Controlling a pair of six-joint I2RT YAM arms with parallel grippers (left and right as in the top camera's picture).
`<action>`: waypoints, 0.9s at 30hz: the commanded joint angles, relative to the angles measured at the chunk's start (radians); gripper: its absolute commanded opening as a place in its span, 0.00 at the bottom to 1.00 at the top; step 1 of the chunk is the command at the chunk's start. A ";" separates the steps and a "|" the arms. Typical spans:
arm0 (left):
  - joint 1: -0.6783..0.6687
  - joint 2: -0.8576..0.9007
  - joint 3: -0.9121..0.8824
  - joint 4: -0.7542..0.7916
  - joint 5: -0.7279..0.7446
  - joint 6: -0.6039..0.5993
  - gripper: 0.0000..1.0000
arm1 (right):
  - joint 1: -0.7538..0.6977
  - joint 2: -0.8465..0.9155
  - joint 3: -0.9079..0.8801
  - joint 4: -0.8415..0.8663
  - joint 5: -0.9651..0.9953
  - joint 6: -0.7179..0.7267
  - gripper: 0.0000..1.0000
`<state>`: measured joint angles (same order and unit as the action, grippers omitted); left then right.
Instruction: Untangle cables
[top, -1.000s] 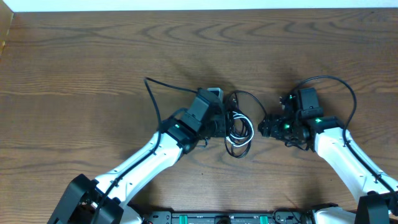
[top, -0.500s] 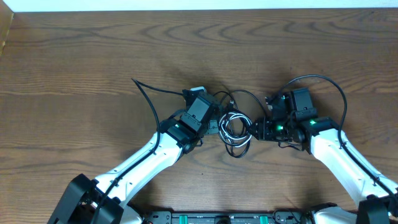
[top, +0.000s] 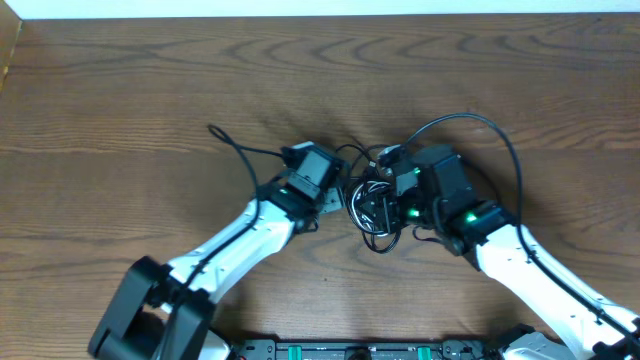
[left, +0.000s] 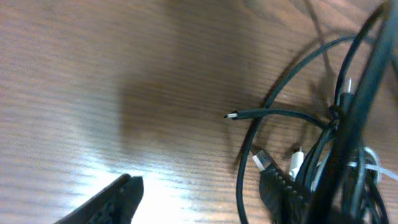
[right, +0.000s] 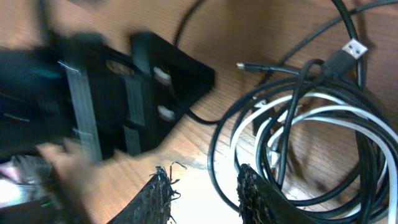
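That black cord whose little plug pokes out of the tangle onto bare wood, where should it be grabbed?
Just behind its plug, on the short straight stretch of the black cord. Come from the bare table side, away from the tangle. That end lies free with nothing crossing it. Further back it runs into the tangle, where a grip would likely snag more than this one cord.

Thin black cables (top: 372, 207) and one white lie looped together, tangled

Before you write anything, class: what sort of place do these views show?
Probably a robotics lab bench: a wooden table, a left arm and right arm reaching over it, and tangled cables between them.
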<state>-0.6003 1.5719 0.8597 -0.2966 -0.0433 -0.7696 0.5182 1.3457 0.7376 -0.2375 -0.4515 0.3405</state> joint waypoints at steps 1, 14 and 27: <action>0.063 -0.103 0.008 -0.040 0.043 -0.003 0.69 | 0.050 0.029 0.000 0.005 0.165 0.037 0.33; 0.213 -0.300 0.008 -0.133 0.043 -0.002 0.79 | 0.081 0.159 0.000 0.113 0.130 0.056 0.20; 0.213 -0.298 0.008 -0.140 0.043 -0.003 0.79 | 0.150 0.174 0.000 0.126 0.154 -0.088 0.24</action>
<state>-0.3904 1.2762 0.8597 -0.4347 0.0017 -0.7708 0.6472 1.5036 0.7376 -0.1135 -0.3458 0.3149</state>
